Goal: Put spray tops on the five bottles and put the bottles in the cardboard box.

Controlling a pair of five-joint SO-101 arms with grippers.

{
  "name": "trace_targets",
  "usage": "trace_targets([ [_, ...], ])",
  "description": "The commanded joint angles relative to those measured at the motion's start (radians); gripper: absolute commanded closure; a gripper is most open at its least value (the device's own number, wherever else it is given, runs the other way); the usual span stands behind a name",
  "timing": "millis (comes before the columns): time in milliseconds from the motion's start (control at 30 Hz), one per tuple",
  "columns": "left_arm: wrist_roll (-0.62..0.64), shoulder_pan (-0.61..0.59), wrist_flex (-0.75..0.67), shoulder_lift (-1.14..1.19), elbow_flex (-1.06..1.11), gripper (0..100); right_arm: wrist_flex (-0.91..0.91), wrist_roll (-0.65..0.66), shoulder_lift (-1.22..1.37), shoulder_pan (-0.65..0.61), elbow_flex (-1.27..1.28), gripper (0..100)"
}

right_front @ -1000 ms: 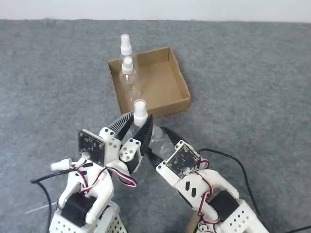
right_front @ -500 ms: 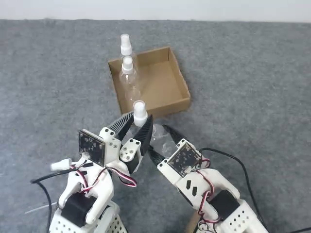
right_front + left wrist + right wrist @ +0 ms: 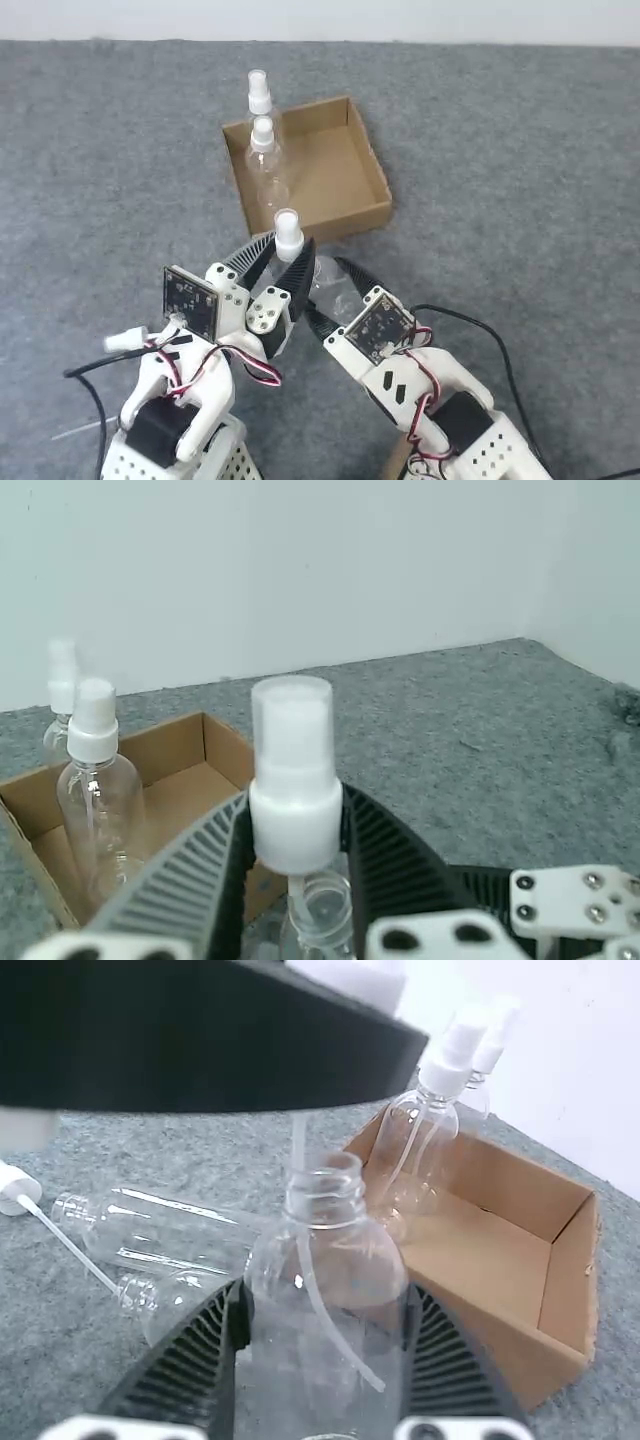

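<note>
The right arm has edged slightly forward over the last second; the left arm is unchanged. The left hand (image 3: 295, 810) is clamped on a white spray top (image 3: 292, 750), directly above the clear bottle (image 3: 325, 1260) that the right hand (image 3: 325, 1305) grips upright (dip tube inside the neck, collar not seated), near the cardboard box (image 3: 372, 170) on the table (image 3: 500, 150).

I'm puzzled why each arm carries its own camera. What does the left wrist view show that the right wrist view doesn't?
Left wrist view: the spray top, whole, gripped by the left end effector. Right wrist view: the open bottle held by the right end effector, plus two uncapped bottles lying on the carpet. Both: the cardboard box and two capped bottles standing there.
</note>
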Motion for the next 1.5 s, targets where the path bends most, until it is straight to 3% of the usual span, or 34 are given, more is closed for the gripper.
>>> trace_targets([
  [0,-0.008,0.003,0.015,-0.014,-0.007,98,-0.028,0.009,-0.016,0.036,0.018,90.2],
  [233,-0.003,-0.003,0.043,-0.017,-0.012,88,-0.028,0.009,-0.016,0.036,0.018,90.2],
  [567,-0.006,-0.008,0.106,-0.015,-0.068,83,-0.028,0.009,-0.016,0.036,0.017,90.2],
  [767,-0.008,-0.014,0.109,-0.015,-0.093,83,-0.028,0.009,-0.016,0.036,0.017,90.2],
  [933,-0.002,-0.107,0.107,-0.017,-0.151,83,-0.028,0.009,-0.016,0.033,0.02,90.2],
  [1367,-0.002,-0.126,0.14,-0.018,-0.225,83,-0.028,0.011,-0.016,0.033,0.02,90.2],
  [1467,0.014,-0.183,0.137,-0.018,-0.225,83,-0.028,0.011,-0.016,0.033,0.018,90.2],
])
